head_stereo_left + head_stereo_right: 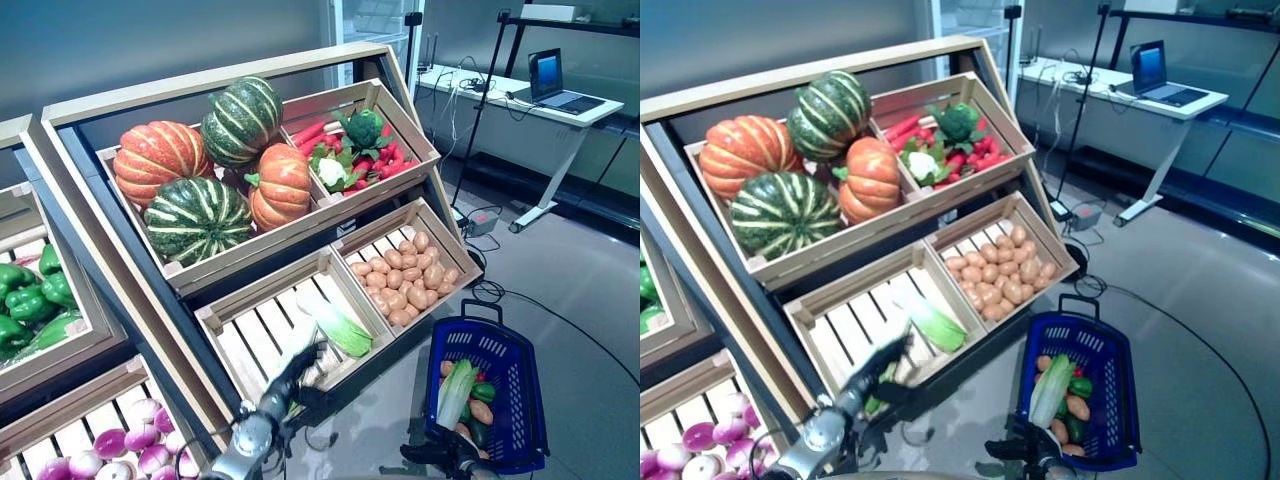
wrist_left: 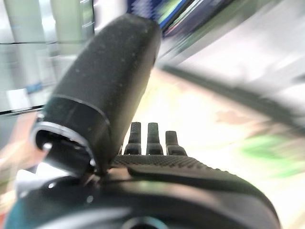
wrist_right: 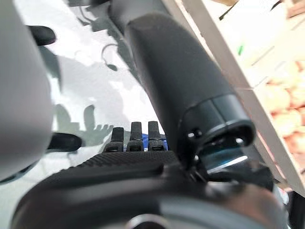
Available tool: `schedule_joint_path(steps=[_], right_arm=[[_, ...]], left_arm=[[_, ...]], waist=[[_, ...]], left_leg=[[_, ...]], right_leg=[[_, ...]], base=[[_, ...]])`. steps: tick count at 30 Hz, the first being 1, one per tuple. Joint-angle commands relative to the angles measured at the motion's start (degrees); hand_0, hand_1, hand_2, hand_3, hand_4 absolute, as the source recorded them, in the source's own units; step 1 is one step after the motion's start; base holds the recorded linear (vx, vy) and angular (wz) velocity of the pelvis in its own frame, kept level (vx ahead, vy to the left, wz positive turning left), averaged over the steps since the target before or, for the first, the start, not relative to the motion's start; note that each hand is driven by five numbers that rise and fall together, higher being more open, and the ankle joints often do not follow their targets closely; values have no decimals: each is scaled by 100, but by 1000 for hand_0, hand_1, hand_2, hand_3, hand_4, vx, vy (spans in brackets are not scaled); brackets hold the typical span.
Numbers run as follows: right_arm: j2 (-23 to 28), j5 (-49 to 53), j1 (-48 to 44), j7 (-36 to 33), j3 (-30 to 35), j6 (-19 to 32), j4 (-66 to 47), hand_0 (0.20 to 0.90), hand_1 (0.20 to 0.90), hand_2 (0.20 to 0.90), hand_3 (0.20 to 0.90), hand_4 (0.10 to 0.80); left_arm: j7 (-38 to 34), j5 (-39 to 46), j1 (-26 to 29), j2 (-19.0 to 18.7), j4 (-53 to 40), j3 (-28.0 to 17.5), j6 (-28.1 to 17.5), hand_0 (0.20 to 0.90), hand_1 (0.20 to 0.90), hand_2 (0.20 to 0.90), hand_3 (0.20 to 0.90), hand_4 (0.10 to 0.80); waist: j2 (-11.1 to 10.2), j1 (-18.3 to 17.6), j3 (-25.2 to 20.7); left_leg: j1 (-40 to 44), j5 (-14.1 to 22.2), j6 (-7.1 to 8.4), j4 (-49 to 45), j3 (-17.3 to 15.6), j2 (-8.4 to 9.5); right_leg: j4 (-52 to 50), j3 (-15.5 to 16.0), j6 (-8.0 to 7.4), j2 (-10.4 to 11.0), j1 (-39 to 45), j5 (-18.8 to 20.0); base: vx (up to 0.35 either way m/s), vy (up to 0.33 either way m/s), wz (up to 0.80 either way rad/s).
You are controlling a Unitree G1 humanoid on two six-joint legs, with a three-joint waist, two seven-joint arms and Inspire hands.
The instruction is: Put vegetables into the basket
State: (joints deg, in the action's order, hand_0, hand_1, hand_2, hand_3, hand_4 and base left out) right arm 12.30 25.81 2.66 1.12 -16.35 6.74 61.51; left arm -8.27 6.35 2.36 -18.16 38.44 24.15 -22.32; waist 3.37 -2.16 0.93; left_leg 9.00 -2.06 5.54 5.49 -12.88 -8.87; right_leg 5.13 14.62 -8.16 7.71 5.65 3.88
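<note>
The blue plastic basket (image 1: 502, 352) stands on the floor at the lower right of the stand. In it lie a long pale green cabbage (image 1: 456, 391), a green pepper (image 1: 484, 391) and brown potatoes (image 1: 481, 412). My left hand (image 1: 298, 368) is at the front of the lower slatted crate (image 1: 250, 335), just below a long green-white cabbage (image 1: 338, 324) that lies there. In the left wrist view its fingers (image 2: 151, 138) are straight and hold nothing. My right hand (image 1: 440, 455) is by the basket's near left rim, and its fingers (image 3: 136, 136) are straight and empty.
The tilted wooden vegetable stand (image 1: 200, 95) takes up the left and middle. A white desk (image 1: 520, 95) with a laptop (image 1: 560, 80) stands at the back right. Cables and a power strip (image 1: 482, 222) lie on the grey floor behind the basket.
</note>
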Motion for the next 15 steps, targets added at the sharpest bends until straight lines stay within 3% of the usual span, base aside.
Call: schedule_joint_path(steps=[1, 7, 15], right_arm=[[-79, 346, -456, -122, -39, 549, -576, 900, 900, 900, 900, 800], [97, 791, -811, -275, -334, 819, -1412, 900, 900, 900, 900, 800], [362, 1024, -1129, -249, -573, 808, -1891, 900, 900, 900, 900, 800]], left_arm=[[-1187, -376, 938, -422, -225, -460, -85, 900, 900, 900, 900, 800], [-2933, -1165, 2126, -542, 70, -385, 375, 900, 900, 900, 900, 800], [-3822, -1169, 3212, -739, 434, -162, 906, 900, 900, 900, 900, 800]], waist=[[-257, -29, 412], [-364, -114, 1173], [-465, -304, 1691]], left_leg=[[15, 270, -89, -125, -79, 160], [-1495, 619, -40, -2043, 18, -133], [-3253, 1468, -46, -4194, 81, -499]], right_leg=[[-304, -3, -9, 132, 216, -326], [-2126, -164, 117, 401, -1233, -877], [-4377, -446, 234, 954, -2967, -1637]], base=[[-24, 43, -2], [-209, 18, 0], [-153, 72, 3]])
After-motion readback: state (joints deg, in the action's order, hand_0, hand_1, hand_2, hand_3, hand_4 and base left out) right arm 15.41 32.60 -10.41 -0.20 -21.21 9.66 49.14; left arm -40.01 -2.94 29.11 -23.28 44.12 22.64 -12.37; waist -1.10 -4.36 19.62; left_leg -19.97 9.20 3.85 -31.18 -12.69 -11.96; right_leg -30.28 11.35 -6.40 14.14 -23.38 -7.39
